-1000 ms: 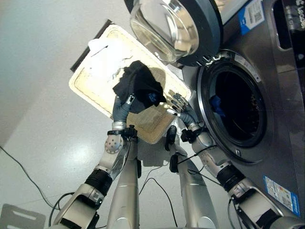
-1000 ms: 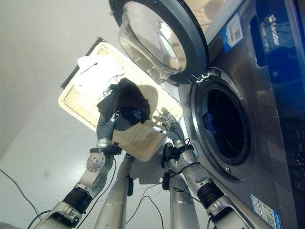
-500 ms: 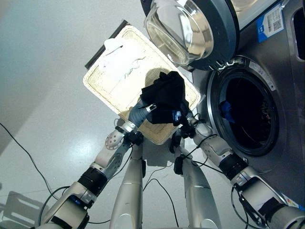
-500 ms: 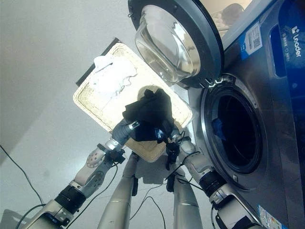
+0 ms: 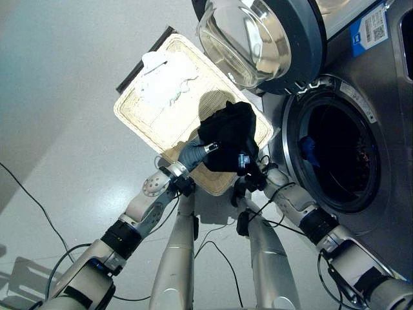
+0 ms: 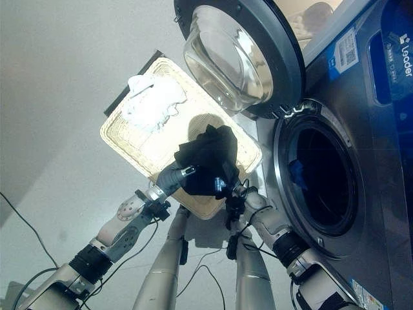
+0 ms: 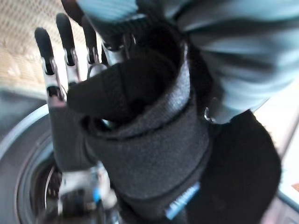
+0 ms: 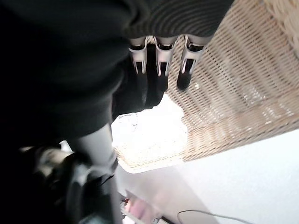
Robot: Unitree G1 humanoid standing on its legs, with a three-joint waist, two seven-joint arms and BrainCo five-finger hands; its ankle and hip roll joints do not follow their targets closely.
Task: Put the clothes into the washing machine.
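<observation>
A black garment (image 5: 227, 132) hangs bunched above the near right corner of the wicker basket (image 5: 151, 123). My left hand (image 5: 191, 155) grips its left side, and the cloth (image 7: 140, 121) folds over the palm below the fingers (image 7: 46, 46). Under its right side my right hand (image 5: 257, 174) presses straight fingers (image 8: 161, 58) against the dark cloth (image 8: 60, 60). The washing machine's drum opening (image 5: 335, 155) gapes just right of both hands, with a blue item (image 5: 308, 150) inside.
The round glass door (image 5: 251, 35) stands swung open above the basket's far right side. A white cloth (image 5: 161, 84) lies in the basket's far end. Pale floor spreads to the left.
The left hand has carried the black garment rightward across the basket toward the drum. The right hand, apart and open a second ago, now rests against the garment. The camera has shifted.
</observation>
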